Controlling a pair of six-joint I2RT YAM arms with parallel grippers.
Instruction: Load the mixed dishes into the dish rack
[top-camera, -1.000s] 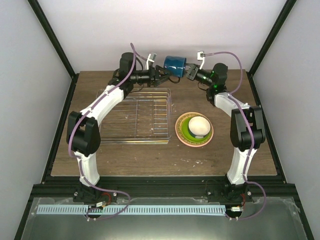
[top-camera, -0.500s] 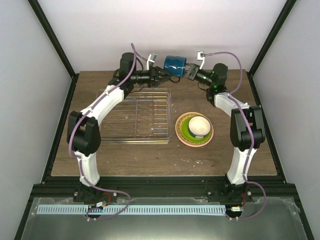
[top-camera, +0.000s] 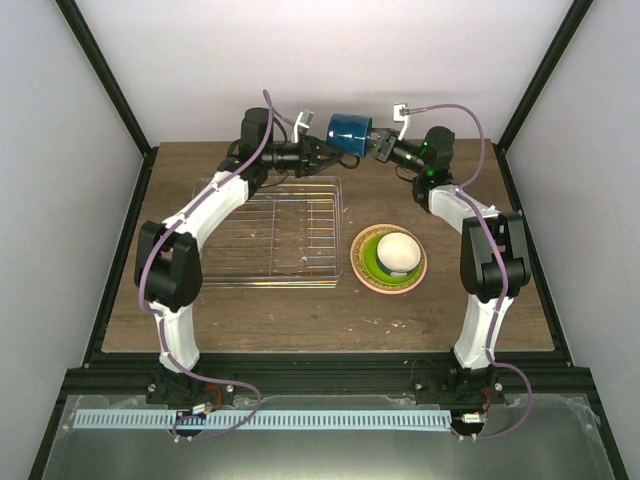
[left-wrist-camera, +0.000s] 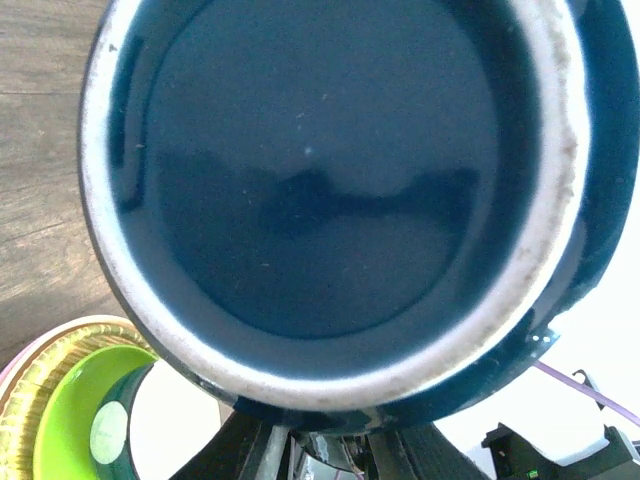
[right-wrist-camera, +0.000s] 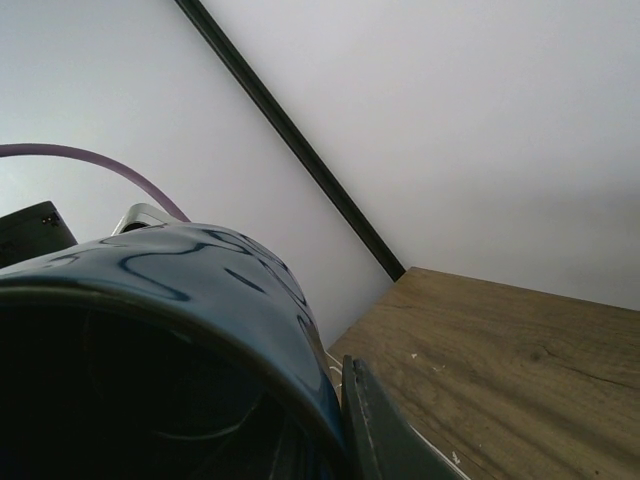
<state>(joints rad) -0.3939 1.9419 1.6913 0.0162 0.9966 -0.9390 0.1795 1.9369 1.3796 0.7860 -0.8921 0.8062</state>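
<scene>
Fingers of the right gripper pinch the rim of the shiny dark blue clay mug, up in the air past the far side of the silver wire dish rack. The left gripper meets its other end; I cannot tell if it grips. The mug looks hard, heavy, slippery and breakable, so the rim is the best hold. No words show.

Mug, dark blue, is up off the table at the far edge, tipped on its side. Wire rack lies flat, left of centre. Just right of it, the bowl tops the green plate, cream plate and pink plate.
</scene>
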